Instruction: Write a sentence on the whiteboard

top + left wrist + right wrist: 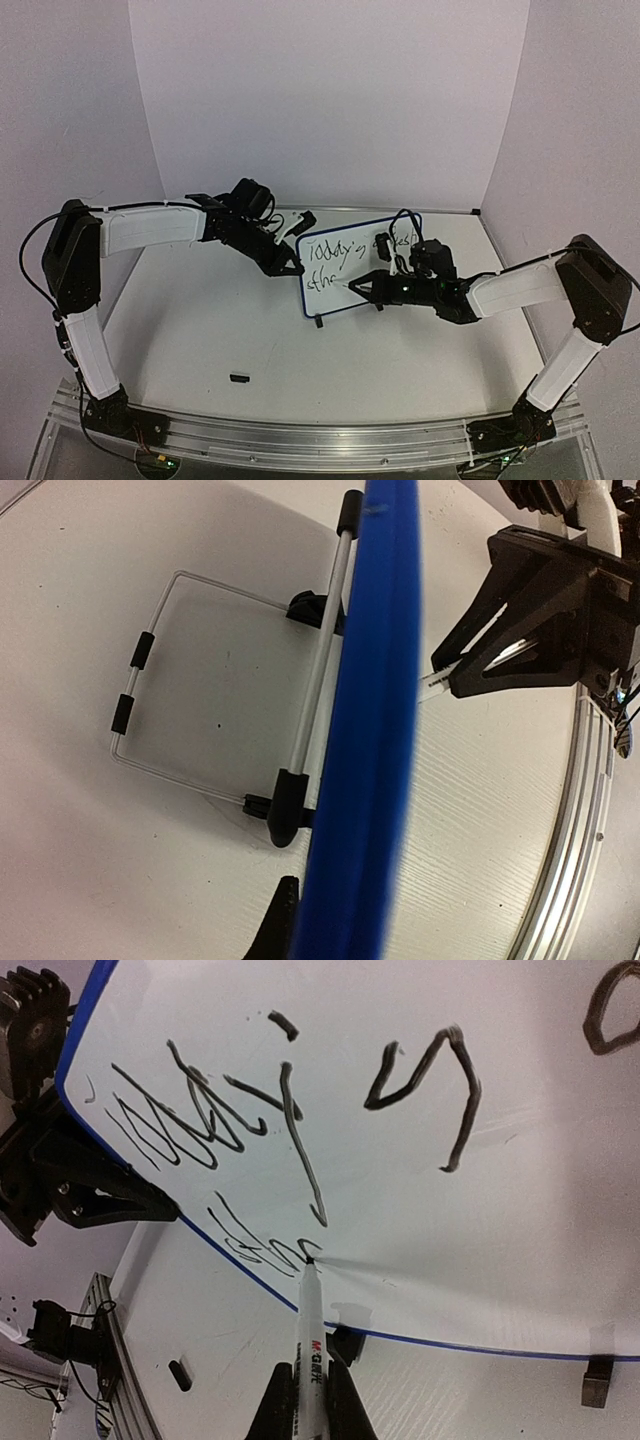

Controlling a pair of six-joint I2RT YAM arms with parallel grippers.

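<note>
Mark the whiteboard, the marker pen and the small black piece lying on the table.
whiteboard (335,300): top external view, bare white face below the writing.
marker pen (311,1320): right wrist view, barrel just behind the tip.
small black piece (238,378): top external view, its middle.

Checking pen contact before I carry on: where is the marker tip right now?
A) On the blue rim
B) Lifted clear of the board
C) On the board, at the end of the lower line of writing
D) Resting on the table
C: in the right wrist view the marker, held in the right gripper, has its tip against the whiteboard where the lower line of the sentence ends.
</note>
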